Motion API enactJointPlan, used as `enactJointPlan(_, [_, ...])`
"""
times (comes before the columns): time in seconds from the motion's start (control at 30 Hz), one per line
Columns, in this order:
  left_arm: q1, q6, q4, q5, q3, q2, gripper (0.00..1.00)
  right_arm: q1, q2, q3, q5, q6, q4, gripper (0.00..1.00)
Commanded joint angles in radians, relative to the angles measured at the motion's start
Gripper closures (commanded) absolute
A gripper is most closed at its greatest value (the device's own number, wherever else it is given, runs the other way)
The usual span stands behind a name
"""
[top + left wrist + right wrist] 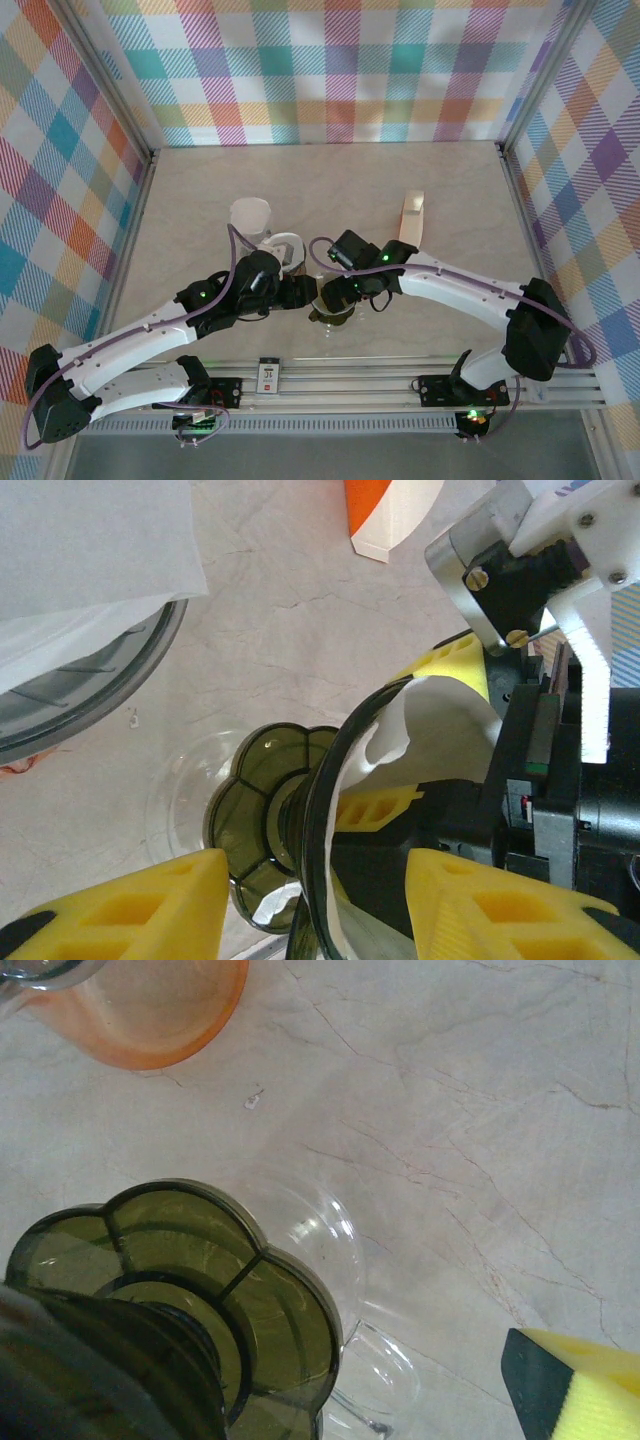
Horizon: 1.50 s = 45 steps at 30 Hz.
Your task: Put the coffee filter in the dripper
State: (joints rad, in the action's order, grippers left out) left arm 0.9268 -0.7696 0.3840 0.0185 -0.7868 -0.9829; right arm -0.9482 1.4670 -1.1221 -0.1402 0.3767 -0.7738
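left hand [315, 872] open astride dripper [262, 790]; filter [445, 725] half hidden inside; right hand [338, 297] open, finger [585, 1385] cropped.

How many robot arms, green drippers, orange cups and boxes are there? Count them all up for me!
Robot arms: 2 (left, right)
Green dripper: 1
Orange cup: 1
Box: 1
Total: 5
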Motion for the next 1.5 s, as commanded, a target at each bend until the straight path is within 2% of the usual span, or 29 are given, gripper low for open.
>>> enactJointPlan(0.0, [-0.002, -0.005, -0.036, 0.009, 0.017, -0.008, 0.50, 0.002, 0.019, -0.008, 0.008, -0.009, -0.011, 0.06])
enactJointPlan(0.2, [-0.001, -0.005, -0.042, 0.011, 0.014, -0.025, 0.52, 0.002, 0.023, -0.003, 0.004, -0.003, -0.015, 0.06])
enactJointPlan(0.5, [-0.002, -0.007, -0.030, 0.009, 0.018, -0.018, 0.75, 0.002, 0.016, -0.008, -0.010, 0.001, -0.020, 0.06])
enactJointPlan(0.63, [-0.001, -0.005, -0.023, 0.009, 0.021, -0.017, 0.80, 0.002, -0.007, -0.017, -0.004, 0.004, -0.013, 0.06])
enactJointPlan(0.8, [-0.001, -0.008, -0.025, 0.011, 0.023, -0.020, 0.80, 0.003, -0.045, -0.028, 0.003, 0.009, 0.004, 0.06])
enactJointPlan(1.27, [-0.002, -0.013, -0.028, 0.008, 0.031, -0.019, 0.82, 0.002, 0.019, 0.001, -0.022, 0.027, -0.009, 0.05])
enactJointPlan(1.47, [-0.002, -0.013, -0.031, 0.008, 0.034, -0.018, 0.82, 0.002, -0.032, -0.013, -0.011, 0.018, 0.005, 0.05])
